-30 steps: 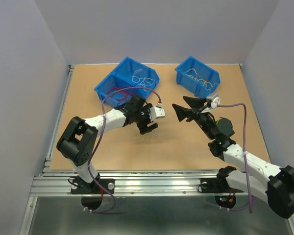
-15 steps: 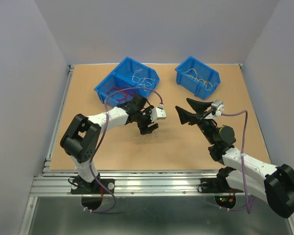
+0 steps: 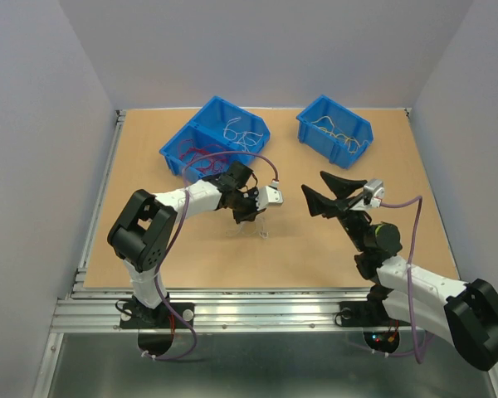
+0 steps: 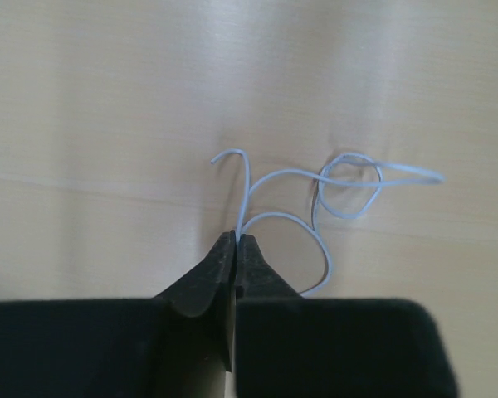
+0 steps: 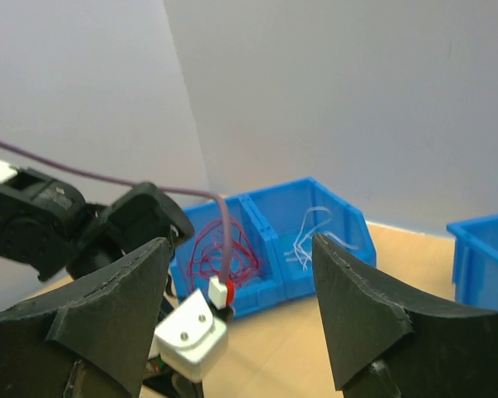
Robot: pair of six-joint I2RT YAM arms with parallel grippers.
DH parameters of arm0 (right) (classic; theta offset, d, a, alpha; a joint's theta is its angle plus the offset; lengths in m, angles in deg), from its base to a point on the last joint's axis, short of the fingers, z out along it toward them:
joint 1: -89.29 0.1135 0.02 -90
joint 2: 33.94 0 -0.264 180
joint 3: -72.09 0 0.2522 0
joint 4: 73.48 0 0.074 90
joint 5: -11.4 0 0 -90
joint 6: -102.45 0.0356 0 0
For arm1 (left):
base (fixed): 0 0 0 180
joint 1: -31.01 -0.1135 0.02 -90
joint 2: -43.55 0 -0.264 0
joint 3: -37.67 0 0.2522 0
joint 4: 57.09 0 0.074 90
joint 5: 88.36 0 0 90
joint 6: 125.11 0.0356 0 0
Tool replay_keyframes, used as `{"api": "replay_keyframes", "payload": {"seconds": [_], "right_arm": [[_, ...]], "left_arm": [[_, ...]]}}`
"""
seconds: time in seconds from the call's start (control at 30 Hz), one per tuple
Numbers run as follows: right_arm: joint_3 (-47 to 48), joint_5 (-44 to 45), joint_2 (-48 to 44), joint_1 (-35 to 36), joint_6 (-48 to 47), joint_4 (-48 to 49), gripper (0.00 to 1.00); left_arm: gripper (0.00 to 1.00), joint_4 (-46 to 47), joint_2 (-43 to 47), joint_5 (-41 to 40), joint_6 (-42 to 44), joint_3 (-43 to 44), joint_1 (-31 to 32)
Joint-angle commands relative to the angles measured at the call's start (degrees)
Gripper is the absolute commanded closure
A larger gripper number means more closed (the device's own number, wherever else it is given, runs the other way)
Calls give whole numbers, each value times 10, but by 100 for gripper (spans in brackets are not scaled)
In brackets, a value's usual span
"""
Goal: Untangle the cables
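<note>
A thin white cable (image 4: 349,178) lies looped on the wooden table, and my left gripper (image 4: 236,238) is shut on one end of it. From above, my left gripper (image 3: 247,215) points down at mid-table, with that cable (image 3: 262,229) faint beside it. Other cables lie in bins: red ones (image 3: 201,157) and white ones (image 3: 242,133) in the double blue bin (image 3: 220,110), pale yellow ones (image 3: 336,133) in the single blue bin (image 3: 349,112). My right gripper (image 3: 325,191) hovers open and empty to the right, aimed at the left gripper. Its wrist view shows my right gripper (image 5: 241,242) before the red cables (image 5: 203,249).
The left arm's purple cord (image 3: 220,153) arcs over the double bin's front. A metal rail (image 3: 232,294) runs along the table's near edge. Grey walls close in the left, back and right sides.
My left gripper has gone from open to shut on the white cable's end and has shifted slightly toward the front. My right arm has drifted a little right, its jaws still open.
</note>
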Motion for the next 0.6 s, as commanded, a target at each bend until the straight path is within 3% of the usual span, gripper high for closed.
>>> {"api": "replay_keyframes", "payload": {"seconds": [0.0,0.3,0.57], "right_arm": [[-51,13,-2,-2,-16,168,26],[-92,1,35,-3,-21,307,26],[-88,-4,45,-3,-15,315,26]], "left_arm": [[100,-3,14,8,3,20,2],[100,30,47,-1,-7,2,1],[100,109,115,-11,-32,-42,-8]]}}
